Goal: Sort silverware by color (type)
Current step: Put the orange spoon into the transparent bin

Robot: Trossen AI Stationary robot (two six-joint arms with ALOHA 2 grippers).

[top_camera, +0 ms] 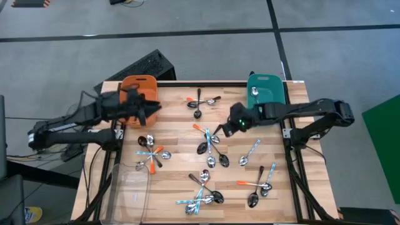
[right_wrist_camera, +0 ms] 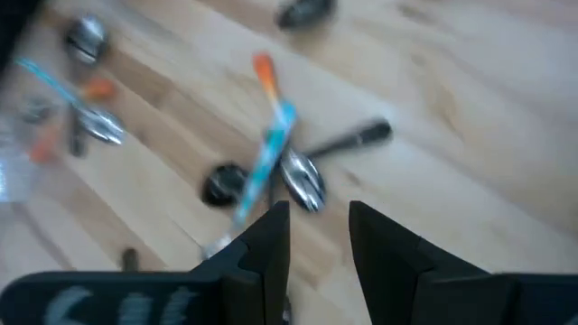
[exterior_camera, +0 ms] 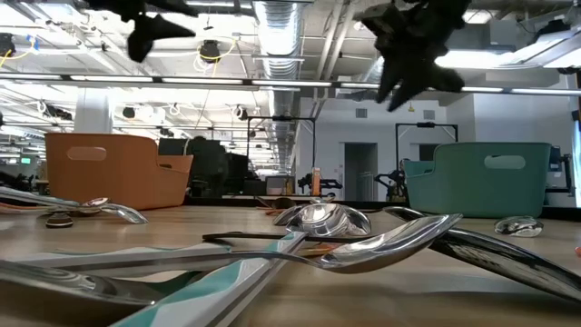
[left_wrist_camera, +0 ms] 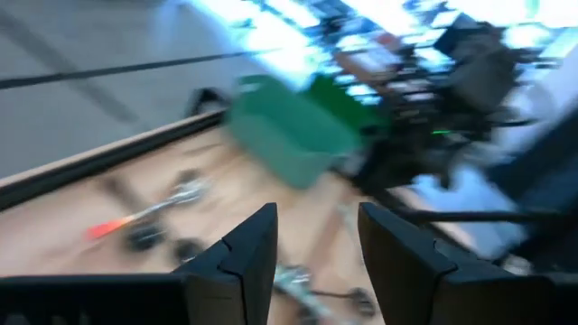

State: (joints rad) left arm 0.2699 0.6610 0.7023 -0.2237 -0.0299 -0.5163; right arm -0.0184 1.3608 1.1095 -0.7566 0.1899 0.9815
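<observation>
while spoons (top_camera: 209, 147) lie scattered on the counter (top_camera: 175, 181), the left gripper (top_camera: 152, 107) hovers by the orange bin (top_camera: 139, 84), fingers apart and empty; the right gripper (top_camera: 217, 130) hovers mid-counter, likewise apart, empty.

Grey floor (top_camera: 187, 19) with dark seams, exposed ceiling ducts (exterior_camera: 281, 18), strip lights, white doorways (exterior_camera: 359, 168) behind

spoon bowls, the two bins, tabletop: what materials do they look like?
Spoon bowls: polished metal, by their mirror-like reflections of the ceiling lights. Orange bin and teal bin: likely moulded plastic, with even matte colour and cut-out handle slots. Tabletop: wood, probably butcher-block, with visible plank seams and grain.
</observation>
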